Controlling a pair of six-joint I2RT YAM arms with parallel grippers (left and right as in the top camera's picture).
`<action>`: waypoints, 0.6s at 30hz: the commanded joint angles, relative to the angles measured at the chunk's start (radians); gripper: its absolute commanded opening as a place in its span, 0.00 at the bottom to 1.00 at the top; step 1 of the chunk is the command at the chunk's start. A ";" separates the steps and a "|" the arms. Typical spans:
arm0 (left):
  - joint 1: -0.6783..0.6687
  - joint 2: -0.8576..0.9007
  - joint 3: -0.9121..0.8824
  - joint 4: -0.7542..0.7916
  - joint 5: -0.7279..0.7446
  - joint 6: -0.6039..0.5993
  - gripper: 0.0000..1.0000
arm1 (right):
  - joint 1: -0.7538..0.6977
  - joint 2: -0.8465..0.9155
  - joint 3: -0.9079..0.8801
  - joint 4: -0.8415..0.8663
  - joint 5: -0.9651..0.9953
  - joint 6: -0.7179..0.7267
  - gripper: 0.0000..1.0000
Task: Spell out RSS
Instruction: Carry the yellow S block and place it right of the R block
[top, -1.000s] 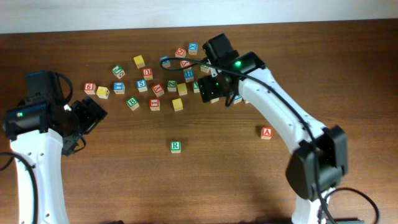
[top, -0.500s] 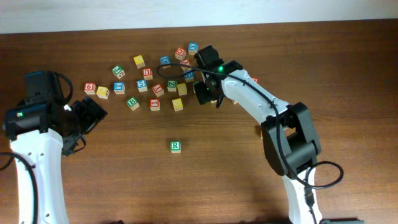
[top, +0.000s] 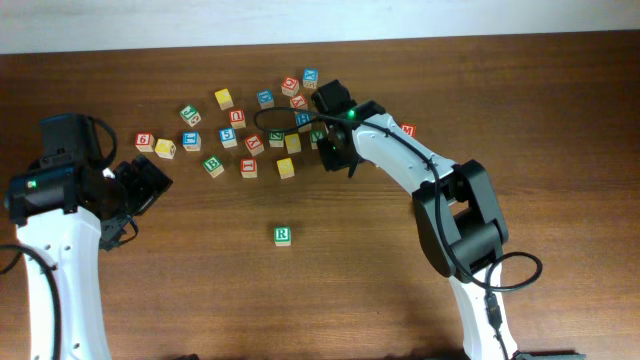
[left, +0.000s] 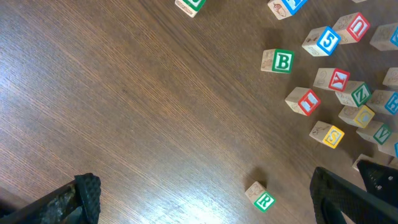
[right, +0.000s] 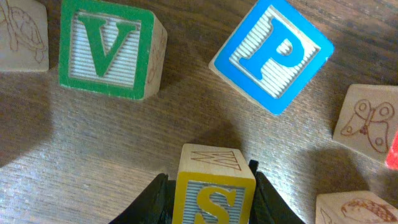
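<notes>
Right wrist view: right gripper (right: 210, 208) was clamped on a yellow S cube (right: 214, 183), with V cube (right: 109, 50) and P cube (right: 272, 53) close by. R cube (top: 282, 235) sat alone mid-worktop (top: 200, 300). Judged best: lift straight up clear of neighbours, then set the S just beside the R.

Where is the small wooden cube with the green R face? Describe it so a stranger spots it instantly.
On the brown wooden table, the other alphabet cubes crowd near the far edge. The small wooden cube with a green R face sits alone, well toward the near edge. Unlike the green B cube in the crowd, nothing lies beside it.
</notes>
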 joint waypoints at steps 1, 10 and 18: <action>0.003 -0.003 0.003 -0.001 0.000 -0.006 0.99 | -0.003 0.010 0.086 -0.074 0.006 -0.002 0.28; 0.003 -0.003 0.003 -0.001 -0.001 -0.006 0.99 | 0.136 -0.266 0.150 -0.640 -0.213 0.112 0.26; 0.003 -0.003 0.003 -0.001 -0.001 -0.006 0.99 | 0.301 -0.261 -0.350 -0.107 -0.142 0.514 0.27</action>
